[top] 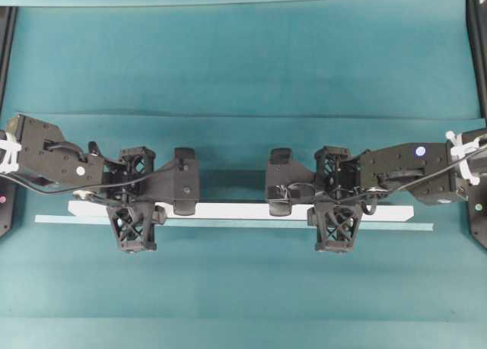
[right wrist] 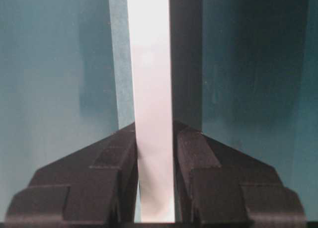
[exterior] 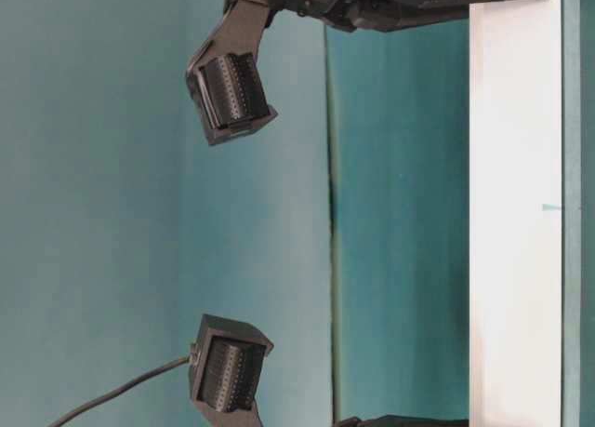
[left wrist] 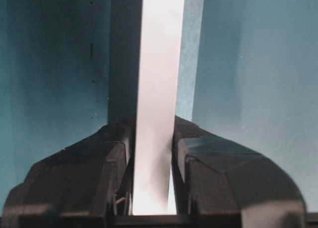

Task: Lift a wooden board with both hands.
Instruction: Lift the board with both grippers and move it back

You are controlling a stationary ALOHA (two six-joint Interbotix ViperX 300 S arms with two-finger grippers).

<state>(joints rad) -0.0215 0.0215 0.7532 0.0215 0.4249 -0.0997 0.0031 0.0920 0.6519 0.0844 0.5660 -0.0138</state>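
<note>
Your left gripper [top: 134,209] and right gripper [top: 336,210] each clamp the wooden board [top: 243,211] between their fingers; it spans between them over the teal table [top: 243,68].

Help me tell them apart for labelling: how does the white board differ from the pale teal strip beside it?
The wooden board is bright white; the pale teal strip nearly matches the cloth. The board is wider, the strip slightly longer. The left gripper and right gripper clamp the board, not the strip. Both are long, flat and parallel.
</note>
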